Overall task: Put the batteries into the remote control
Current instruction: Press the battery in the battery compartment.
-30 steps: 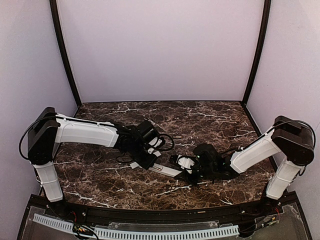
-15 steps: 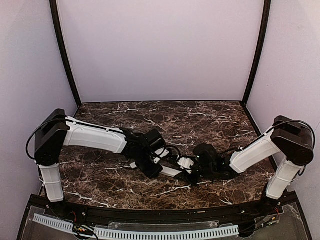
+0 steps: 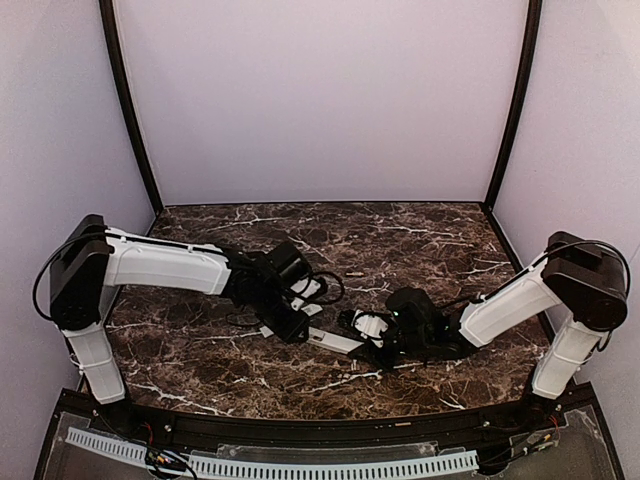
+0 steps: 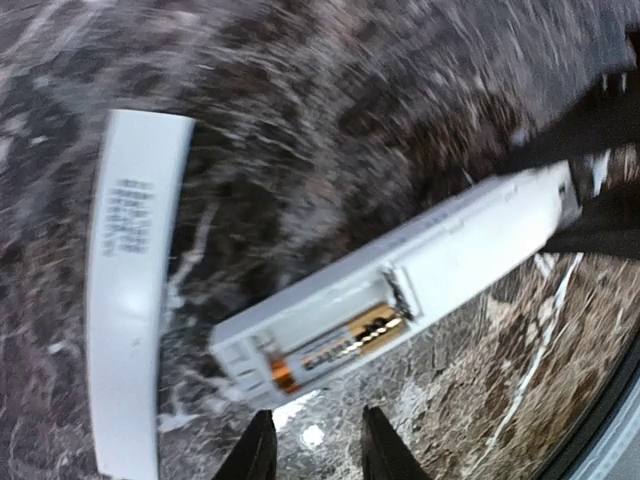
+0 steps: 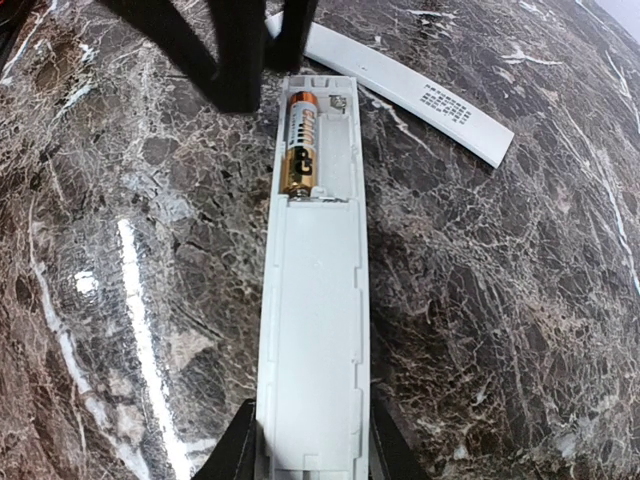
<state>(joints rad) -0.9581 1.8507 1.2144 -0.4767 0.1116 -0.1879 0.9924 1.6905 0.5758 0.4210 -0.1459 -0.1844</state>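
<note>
- While one bay of the remote control [image 5: 312, 300] stands empty, the step in hand is judged to be seating a second cell. One battery [image 5: 300, 140] already lies in the bay nearer frame left in the right wrist view.
- Grip: the right hand [image 5: 312, 445] clamps the remote's closed end, one finger on each side. It should brace the body flat on the worktop [image 5: 520, 300].
- Free arm: the left hand [image 4: 318, 440] is empty with its fingers apart, just beside the open end.
- Method advised: bring the next cell in parallel to the seated one, check polarity, and press down without disturbing its neighbour.
- Orientation: the compartment faces up. In the top view the long axis runs from centre left down to lower right, with the open end leftward.
- Loose item: the cover strip [image 5: 410, 90] lies near the open end.
- No spare cell can be identified.
</note>
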